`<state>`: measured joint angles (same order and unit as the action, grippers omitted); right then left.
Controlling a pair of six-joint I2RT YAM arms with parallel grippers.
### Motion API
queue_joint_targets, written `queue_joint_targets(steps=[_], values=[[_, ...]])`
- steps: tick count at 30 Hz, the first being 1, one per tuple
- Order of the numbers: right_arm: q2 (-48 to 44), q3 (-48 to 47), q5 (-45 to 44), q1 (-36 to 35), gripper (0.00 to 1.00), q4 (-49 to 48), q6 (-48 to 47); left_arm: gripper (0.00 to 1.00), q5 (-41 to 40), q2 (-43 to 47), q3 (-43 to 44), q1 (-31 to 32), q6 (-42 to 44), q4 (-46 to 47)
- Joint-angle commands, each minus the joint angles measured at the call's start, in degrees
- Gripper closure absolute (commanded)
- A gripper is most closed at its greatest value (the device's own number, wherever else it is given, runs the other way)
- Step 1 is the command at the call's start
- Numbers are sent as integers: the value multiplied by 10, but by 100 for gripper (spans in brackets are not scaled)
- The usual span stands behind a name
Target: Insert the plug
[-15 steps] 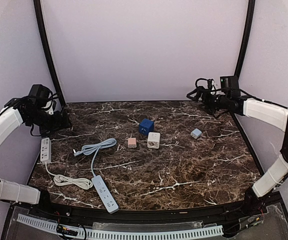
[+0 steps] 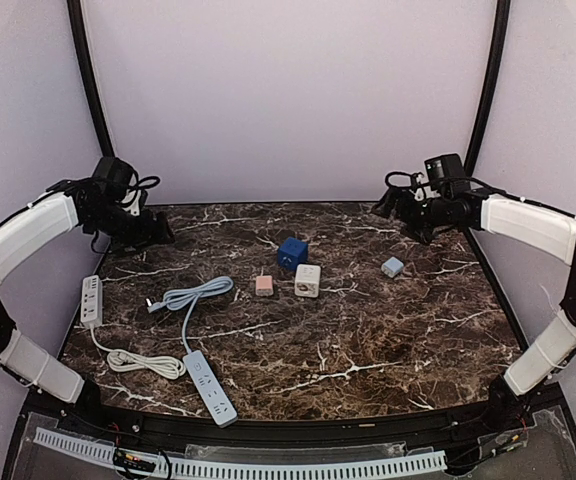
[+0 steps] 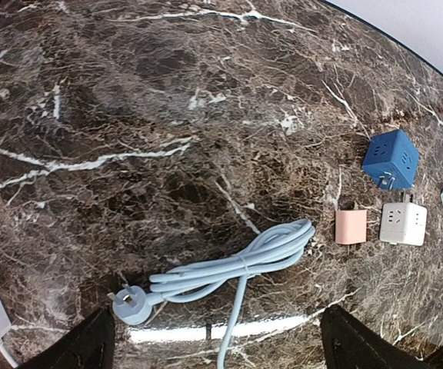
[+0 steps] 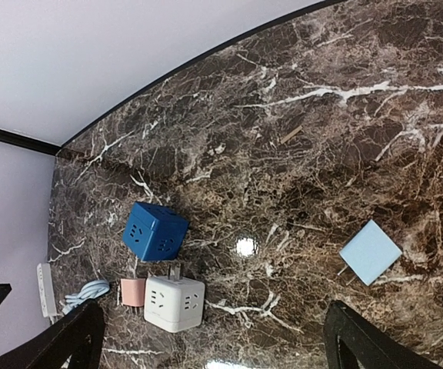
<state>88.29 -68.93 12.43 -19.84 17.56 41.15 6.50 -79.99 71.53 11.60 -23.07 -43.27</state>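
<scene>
Left wrist view: left fingers [image 3: 91,346] spread, right fingers [image 4: 360,338] spread, blue plug [image 3: 133,304] lies on table [image 3: 129,92].

Both arms stretched forward, raised — left claw [image 2: 156,232] and right claw [image 2: 386,207] spread wide, empty.

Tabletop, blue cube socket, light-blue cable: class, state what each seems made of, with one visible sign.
Tabletop: polished marble or a marble-look laminate; white veins, glossy lamp reflection. Blue cube socket: probably moulded plastic, matte; even colour, rounded edges. Light-blue cable: likely a smooth rubbery or PVC sheath; it lies in soft loops.
</scene>
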Motion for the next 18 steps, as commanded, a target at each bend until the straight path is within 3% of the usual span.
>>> queue_joint_targets(steps=[1,18], values=[[-18,0,-35,-26,1,32,2,8,17,-35,21,25,8,30],[-2,11,-8,-82,1,71,-97,12,-37,-82,14,177,-81,70]])
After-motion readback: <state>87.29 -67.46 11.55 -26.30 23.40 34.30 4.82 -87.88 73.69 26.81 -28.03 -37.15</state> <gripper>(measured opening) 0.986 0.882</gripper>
